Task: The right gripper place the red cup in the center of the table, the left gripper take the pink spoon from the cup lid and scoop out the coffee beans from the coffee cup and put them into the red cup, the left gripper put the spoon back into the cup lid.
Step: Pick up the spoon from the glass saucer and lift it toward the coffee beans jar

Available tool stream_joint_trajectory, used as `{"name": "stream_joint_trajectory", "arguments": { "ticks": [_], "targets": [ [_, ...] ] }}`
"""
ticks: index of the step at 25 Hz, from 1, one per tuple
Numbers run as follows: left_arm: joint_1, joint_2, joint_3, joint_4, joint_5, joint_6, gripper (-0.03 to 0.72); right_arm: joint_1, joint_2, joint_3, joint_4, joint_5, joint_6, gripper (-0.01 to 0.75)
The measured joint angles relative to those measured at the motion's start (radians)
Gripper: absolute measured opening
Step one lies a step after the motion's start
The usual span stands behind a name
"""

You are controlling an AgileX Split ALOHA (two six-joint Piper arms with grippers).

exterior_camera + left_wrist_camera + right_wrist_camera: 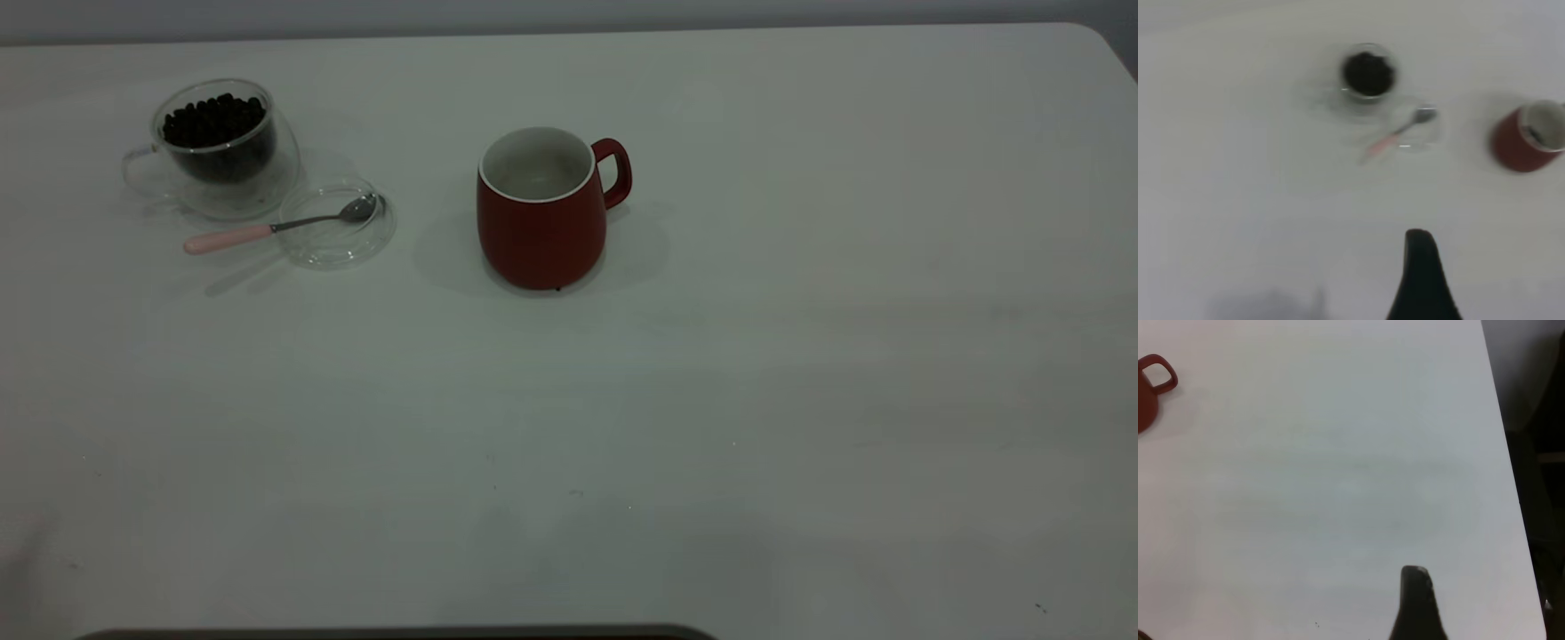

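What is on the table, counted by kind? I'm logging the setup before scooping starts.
Cups: 2, the red cup and the glass coffee cup holding coffee beans
Spoons: 1, the pink spoon
Lids: 1, the cup lid
Total: 4 things, beans counted as one heap inside

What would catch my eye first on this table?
The red cup stands out, upright and with something dark in the bottom, near the middle of the white table. To its left sits the clear coffee cup heaped with dark coffee beans, and beside it the pink spoon rests across the cup lid.
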Motion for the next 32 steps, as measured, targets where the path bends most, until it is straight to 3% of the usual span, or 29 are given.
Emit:
{"name": "stream_joint_trajectory", "arguments": {
  "ticks": [10,17,26,32],
  "targets": [
    [0.021,0.567,-0.025,-0.292,-0.208,0.202,0.610,0.000,0.000,0.000,0.000,0.000,0.000,0.583],
    [0.145,0.812,-0.027,-0.440,-0.234,0.366,0.704,0.000,0.000,0.000,0.000,0.000,0.000,0.583],
    [0.342,1.012,0.005,-0.804,-0.232,0.797,0.710,0.000,0.000,0.000,0.000,0.000,0.000,0.583],
    [0.422,1.215,0.017,-1.048,-0.169,1.097,0.710,0.000,0.000,0.000,0.000,0.000,0.000,0.583]
  ]
}}
